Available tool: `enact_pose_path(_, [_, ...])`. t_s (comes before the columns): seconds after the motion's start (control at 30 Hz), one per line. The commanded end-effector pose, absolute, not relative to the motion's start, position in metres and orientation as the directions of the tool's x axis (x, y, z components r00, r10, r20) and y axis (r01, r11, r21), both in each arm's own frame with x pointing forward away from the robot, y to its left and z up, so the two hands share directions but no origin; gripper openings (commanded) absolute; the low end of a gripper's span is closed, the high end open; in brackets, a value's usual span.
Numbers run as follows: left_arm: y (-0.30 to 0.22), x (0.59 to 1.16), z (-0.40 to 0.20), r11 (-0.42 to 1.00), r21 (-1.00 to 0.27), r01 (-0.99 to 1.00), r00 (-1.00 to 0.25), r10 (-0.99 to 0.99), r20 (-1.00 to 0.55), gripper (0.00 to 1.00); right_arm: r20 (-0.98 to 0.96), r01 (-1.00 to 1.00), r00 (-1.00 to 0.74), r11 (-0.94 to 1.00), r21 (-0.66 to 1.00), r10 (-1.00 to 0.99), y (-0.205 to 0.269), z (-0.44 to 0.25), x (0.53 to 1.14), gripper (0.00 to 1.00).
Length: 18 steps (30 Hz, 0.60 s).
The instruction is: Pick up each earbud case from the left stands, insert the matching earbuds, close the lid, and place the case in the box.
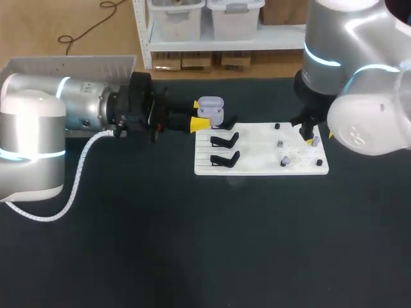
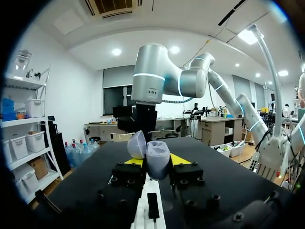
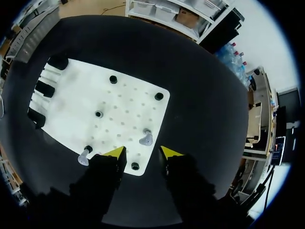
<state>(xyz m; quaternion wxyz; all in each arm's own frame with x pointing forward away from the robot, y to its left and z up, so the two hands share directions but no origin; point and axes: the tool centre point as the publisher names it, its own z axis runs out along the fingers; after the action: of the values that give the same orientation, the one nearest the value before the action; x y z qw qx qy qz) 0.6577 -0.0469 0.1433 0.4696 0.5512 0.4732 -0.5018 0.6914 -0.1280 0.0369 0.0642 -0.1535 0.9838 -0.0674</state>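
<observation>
A lavender earbud case with its lid open is held level off the table by my left gripper, shut on its body. In the left wrist view the case sits between the yellow tips, lid tipped back. My right gripper hovers over the right end of the white board, fingers apart with nothing between them. A small lavender earbud stands on the board just ahead of the right gripper. A second earbud stands beside one fingertip.
Three black stands line the board's left side, all bare. Black pegs dot the board. A pale perforated box lies at the far left behind my left arm. Dark tabletop stretches across the front.
</observation>
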Motion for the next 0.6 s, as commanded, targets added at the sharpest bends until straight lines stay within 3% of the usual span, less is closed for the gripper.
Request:
enact_pose_path(0.03, [-0.047, 0.656, 0.143, -0.107, 0.045, 0.993, 0.05, 0.05, -0.997, 0.0, -0.112, -0.286, -0.945, 0.943, -0.172, -0.307, -0.126, 0.031, 0.692, 0.45])
enact_pose_path(0.6, [-0.047, 0.656, 0.143, -0.107, 0.045, 0.993, 0.05, 0.05, -0.997, 0.0, -0.158, -0.28, -0.932, 0.925, -0.257, -0.326, -0.128, 0.02, 0.695, 0.42])
